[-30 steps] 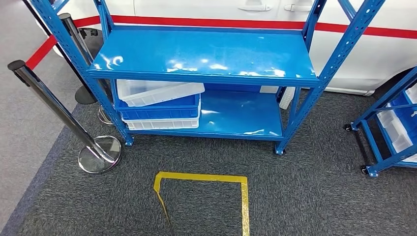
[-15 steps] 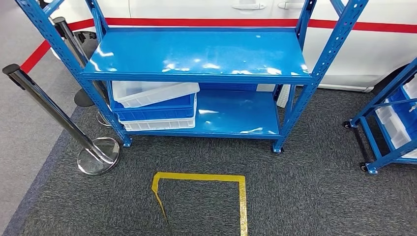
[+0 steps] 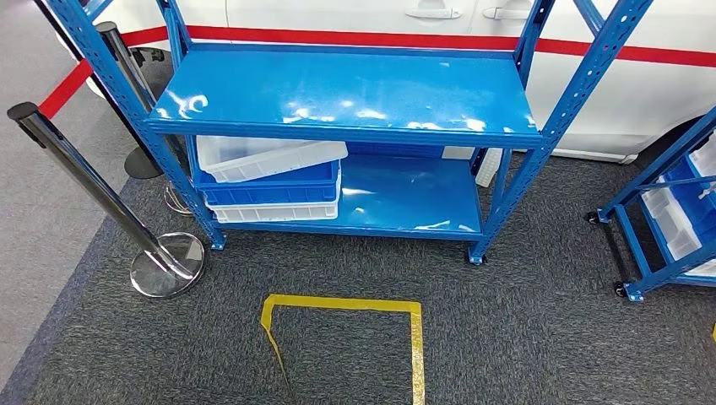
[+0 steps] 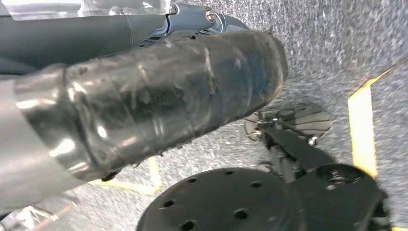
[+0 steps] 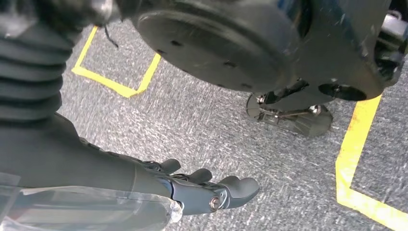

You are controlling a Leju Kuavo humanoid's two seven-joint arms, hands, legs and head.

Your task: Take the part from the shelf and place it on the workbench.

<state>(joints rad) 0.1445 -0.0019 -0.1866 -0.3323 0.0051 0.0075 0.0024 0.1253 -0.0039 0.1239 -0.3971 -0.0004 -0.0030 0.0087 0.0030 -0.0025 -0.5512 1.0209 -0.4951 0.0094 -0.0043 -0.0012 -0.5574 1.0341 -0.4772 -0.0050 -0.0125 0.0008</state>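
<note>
Left hand [image 4: 144,110]: it hung low over the grey carpet. Its dark cover blocked the fingers, so I could not tell whether they were spread or closed.

Right hand [image 5: 202,187]: it also hung low over the carpet, fingers loosely extended and holding nothing.

Ahead of the hands, left to right:
- A chrome stanchion [image 3: 84,181] stood ahead and to the left of the left hand.
- A stack of white and blue trays [image 3: 270,181] sat on the lower deck of the blue shelf [image 3: 346,89], well ahead of both hands.
- The yellow tape square [image 3: 346,304] lay on the floor between the hands and the shelf.
- A second blue rack [image 3: 667,211] stood ahead and to the right of the right hand.

The part: I could not pick it out. My guess was that it lay in the topmost white tray, whose inside was hidden under the upper deck.

Judged step: the approach, with no reach begun.

To do the approach well:
- The robot should stop squarely at the tape square, facing the trays.
- It should keep the left arm wide of the stanchion.
- It should lower the body enough to see under the upper deck before raising either hand.
- Reaching blind would risk striking the deck's front edge.
</note>
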